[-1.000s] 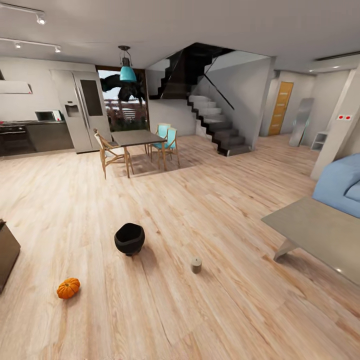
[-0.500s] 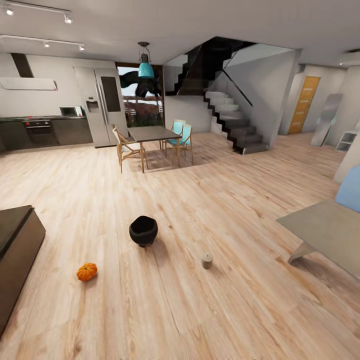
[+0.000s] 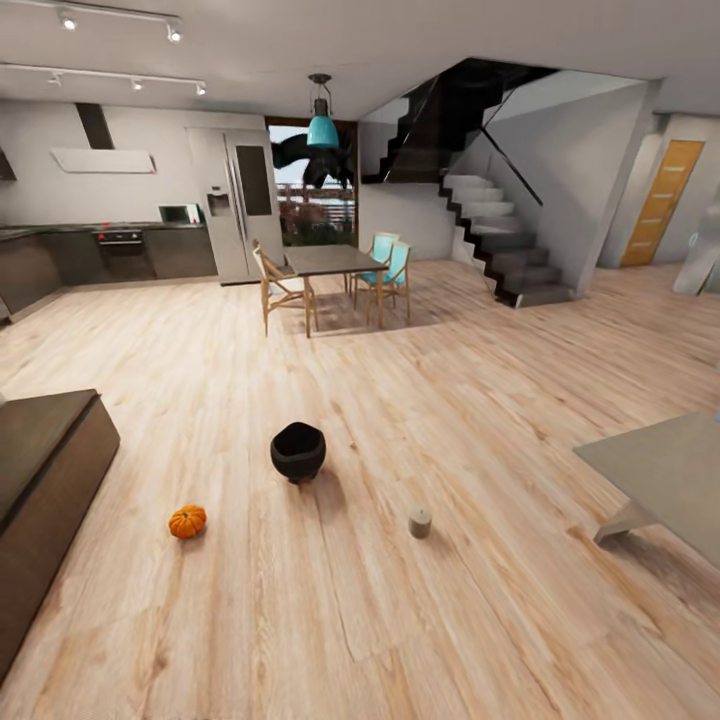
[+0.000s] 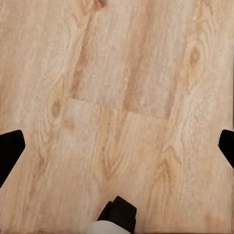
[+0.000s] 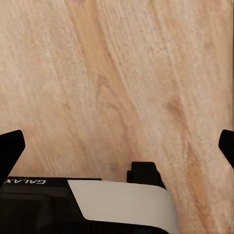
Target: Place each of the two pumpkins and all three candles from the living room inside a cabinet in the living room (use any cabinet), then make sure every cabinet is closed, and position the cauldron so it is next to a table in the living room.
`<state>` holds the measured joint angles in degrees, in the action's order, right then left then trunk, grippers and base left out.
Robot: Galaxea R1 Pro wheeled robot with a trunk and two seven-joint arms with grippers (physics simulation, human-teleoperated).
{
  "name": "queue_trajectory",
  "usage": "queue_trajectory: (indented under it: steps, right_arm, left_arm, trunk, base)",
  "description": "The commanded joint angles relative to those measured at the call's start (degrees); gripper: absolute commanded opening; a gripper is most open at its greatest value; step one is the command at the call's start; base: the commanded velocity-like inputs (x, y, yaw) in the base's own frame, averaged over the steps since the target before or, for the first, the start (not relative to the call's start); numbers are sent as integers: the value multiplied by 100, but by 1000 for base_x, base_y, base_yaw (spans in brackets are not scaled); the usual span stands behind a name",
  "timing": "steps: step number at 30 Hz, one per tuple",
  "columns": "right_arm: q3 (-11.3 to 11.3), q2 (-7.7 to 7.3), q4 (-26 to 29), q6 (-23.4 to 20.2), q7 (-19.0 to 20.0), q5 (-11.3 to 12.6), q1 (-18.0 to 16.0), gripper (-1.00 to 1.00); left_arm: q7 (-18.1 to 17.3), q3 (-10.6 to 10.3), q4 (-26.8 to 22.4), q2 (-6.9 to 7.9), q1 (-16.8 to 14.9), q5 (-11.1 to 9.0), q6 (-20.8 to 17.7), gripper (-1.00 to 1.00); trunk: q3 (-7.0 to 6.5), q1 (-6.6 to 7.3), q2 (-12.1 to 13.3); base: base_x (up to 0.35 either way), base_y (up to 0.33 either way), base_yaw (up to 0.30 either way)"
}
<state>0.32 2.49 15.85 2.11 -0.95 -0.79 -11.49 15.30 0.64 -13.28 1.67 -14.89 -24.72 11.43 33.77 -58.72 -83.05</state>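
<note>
on the wooden floor (image 3: 400,620), a small orange pumpkin (image 3: 187,521) at 10 o'clock, likely light and rigid, best pinched across its ribbed sides, lies beside the cabinet (image 3: 45,480), while both wrist views show empty grippers, fingers spread apart.

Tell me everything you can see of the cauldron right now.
The cauldron is a glossy black, round-bellied pot with a narrower rimmed mouth, which is open and dark inside. It stands upright on the light wood floor in the open middle of the room, touching nothing else. The pumpkin lies apart toward the cabinet, the candle apart toward the coffee table.
</note>
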Motion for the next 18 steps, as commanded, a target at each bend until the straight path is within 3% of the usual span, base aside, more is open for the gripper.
queue_trajectory:
  steps: [1, 10, 18]
  right_arm:
    - [3, 3, -4, 18, -10, -9, -2, 100]
    - [4, 11, -3, 23, -10, -9, -2, 100]
    - [4, 14, -3, 24, -10, -15, -2, 100]
  left_arm:
    - [7, 5, 4, 0, -4, -15, 17, 100]
    - [8, 6, 10, 0, -5, -15, 17, 100]
    - [7, 6, 10, 0, -5, -15, 17, 100]
  trunk:
    - [13, -1, -3]
    - [78, -1, -3]
    - [137, -1, -3]
  base:
    - [141, -273, 195]
    - [197, -218, 195]
    - [214, -88, 195]
